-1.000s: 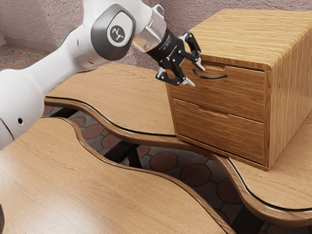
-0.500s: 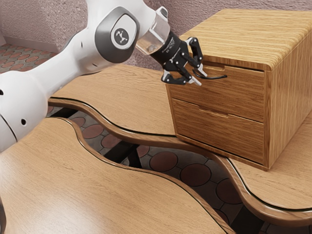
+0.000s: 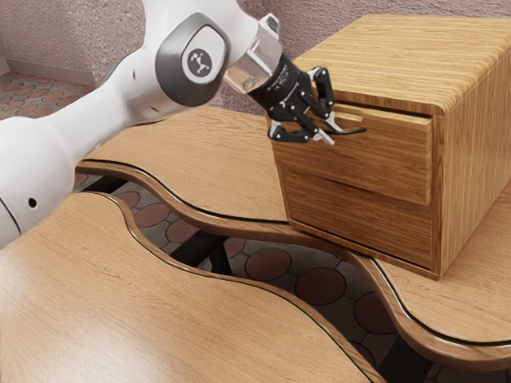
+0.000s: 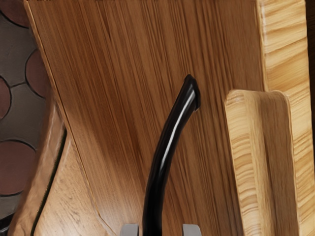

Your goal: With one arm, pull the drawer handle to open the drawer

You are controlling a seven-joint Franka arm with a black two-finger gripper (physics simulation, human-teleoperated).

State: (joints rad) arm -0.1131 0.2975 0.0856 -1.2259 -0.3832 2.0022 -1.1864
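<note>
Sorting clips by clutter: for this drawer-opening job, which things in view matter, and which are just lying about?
Part of the job: gripper, black handle, top drawer, cabinet.

Just there: bottom drawer, near table, tiled floor.

- Cabinet [image 3: 471,159]: wood, straight fine grain, smooth, low satin sheen.
- Handle [image 4: 165,152]: black, smooth, high gloss, with a bright streak along its length.
- Tables [image 3: 160,319]: smooth wood, soft sheen, with glossy rounded rims.
- Arm [image 3: 72,144]: white glossy shell, with a grey matt joint cap.
- Gripper [image 3: 330,128]: black, half-matt.
- Floor [image 3: 270,263]: dull reddish tiles.
- Wall [image 3: 64,32]: rough, grainy, matt.
</note>
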